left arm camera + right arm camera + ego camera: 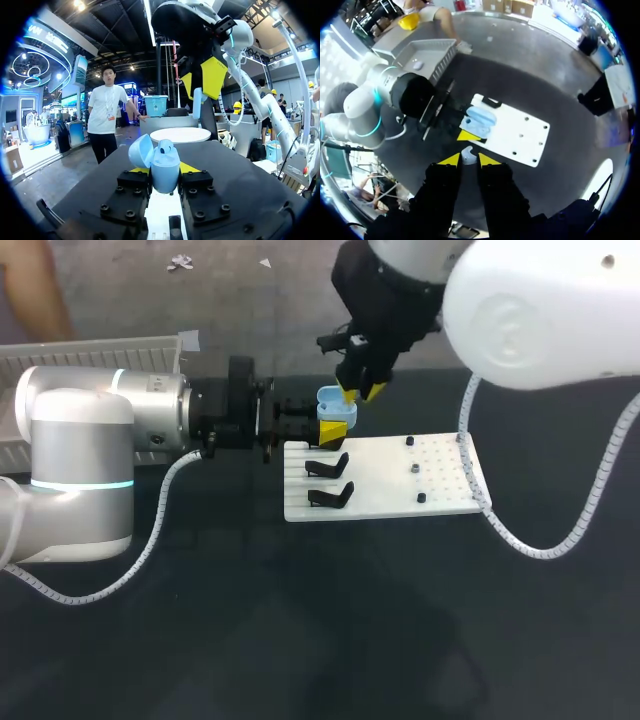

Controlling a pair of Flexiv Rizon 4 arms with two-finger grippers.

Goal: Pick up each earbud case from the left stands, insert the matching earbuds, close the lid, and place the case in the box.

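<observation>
A light blue earbud case (331, 400) with its lid (141, 150) open stands upright between my left gripper's (330, 427) fingers, which are shut on its lower body (165, 172). The case hangs just past the white stand board's (390, 485) back left corner. One earbud top (166, 146) shows in the case. My right gripper (360, 392) hovers right above the case, shut on a small pale blue earbud (197, 102), seen between its yellow tips (468, 155). From the right wrist, the case (479, 120) lies straight ahead.
Two empty black stands (328, 465) (330, 496) sit on the board's left side, and six small black pegs (415, 469) on its right. A grey box (90, 348) lies at the table's far left, behind my left arm.
</observation>
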